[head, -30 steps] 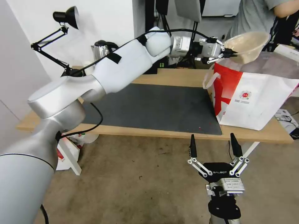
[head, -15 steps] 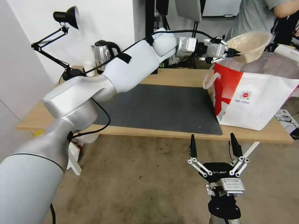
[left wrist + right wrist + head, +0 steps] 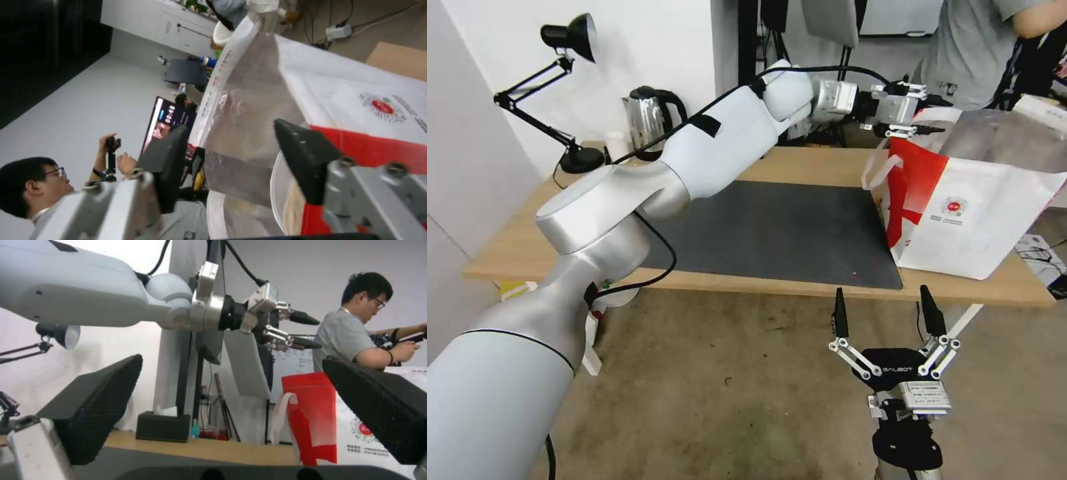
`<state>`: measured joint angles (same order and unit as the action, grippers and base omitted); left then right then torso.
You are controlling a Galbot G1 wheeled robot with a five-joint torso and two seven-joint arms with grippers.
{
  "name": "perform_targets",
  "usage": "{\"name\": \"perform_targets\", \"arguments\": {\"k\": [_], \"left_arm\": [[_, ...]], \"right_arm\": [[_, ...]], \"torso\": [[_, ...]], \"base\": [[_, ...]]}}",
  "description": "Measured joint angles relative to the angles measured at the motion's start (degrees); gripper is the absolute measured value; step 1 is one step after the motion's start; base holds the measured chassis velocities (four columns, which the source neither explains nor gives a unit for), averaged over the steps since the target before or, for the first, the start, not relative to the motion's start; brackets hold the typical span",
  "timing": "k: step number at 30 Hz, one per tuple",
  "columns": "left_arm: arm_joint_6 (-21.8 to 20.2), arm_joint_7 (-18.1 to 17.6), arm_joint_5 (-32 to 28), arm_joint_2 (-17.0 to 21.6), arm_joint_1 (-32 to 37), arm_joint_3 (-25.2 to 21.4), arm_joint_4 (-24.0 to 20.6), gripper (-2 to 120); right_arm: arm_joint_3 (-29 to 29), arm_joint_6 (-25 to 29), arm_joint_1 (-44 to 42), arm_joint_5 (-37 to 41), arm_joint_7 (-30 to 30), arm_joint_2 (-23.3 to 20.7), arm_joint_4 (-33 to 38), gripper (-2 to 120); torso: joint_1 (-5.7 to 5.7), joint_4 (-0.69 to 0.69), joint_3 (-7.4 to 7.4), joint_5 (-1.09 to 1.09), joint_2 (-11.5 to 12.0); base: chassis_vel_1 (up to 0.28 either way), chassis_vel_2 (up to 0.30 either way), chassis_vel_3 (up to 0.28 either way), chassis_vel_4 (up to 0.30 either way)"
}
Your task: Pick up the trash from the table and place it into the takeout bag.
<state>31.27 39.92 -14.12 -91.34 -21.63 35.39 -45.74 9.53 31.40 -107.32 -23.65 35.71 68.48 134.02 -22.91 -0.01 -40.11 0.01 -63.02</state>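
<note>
Tan bowl let go over the bag

A second ago the left gripper [image 3: 928,109] pinched the rim of the shallow tan paper bowl [image 3: 285,196] and held it up above the mouth of the takeout bag [image 3: 974,207]; half a second ago it was the same, a little farther along. Now the bowl has left the gripper and lies down inside the bag against the foil lining, as the left wrist view shows, and the fingers [image 3: 307,160] have parted with nothing between them. The left arm has swung farther out across the counter [image 3: 527,247], so the kettle [image 3: 650,117] and small white cup [image 3: 617,143], partly hidden a second ago, have come clear.
</note>
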Motion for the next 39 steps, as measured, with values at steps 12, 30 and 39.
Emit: {"name": "perform_targets", "arguments": {"k": [12,30,39], "left_arm": [[-1.0,-0.2,-3.1,1.0,-0.8,0.9,-1.7,98],[-11.9,-8.0,-15.6,19.9,-0.4,3.4,-20.5,100],[-15.8,-18.7,-20.3,30.2,3.4,3.1,-32.7,100]], "right_arm": [[0.0,0.0,0.0,0.0,0.0,0.0,0.0,100],[0.0,0.0,0.0,0.0,0.0,0.0,0.0,100],[0.0,0.0,0.0,0.0,0.0,0.0,0.0,100]], "torso": [[-0.01,0.0,0.0,0.0,0.0],[0.0,0.02,0.0,-0.02,0.0],[-0.01,-0.01,0.0,-0.01,0.0]], "base": [[0.0,0.0,0.0,0.0],[0.0,0.0,0.0,0.0],[0.0,0.0,0.0,0.0]]}}
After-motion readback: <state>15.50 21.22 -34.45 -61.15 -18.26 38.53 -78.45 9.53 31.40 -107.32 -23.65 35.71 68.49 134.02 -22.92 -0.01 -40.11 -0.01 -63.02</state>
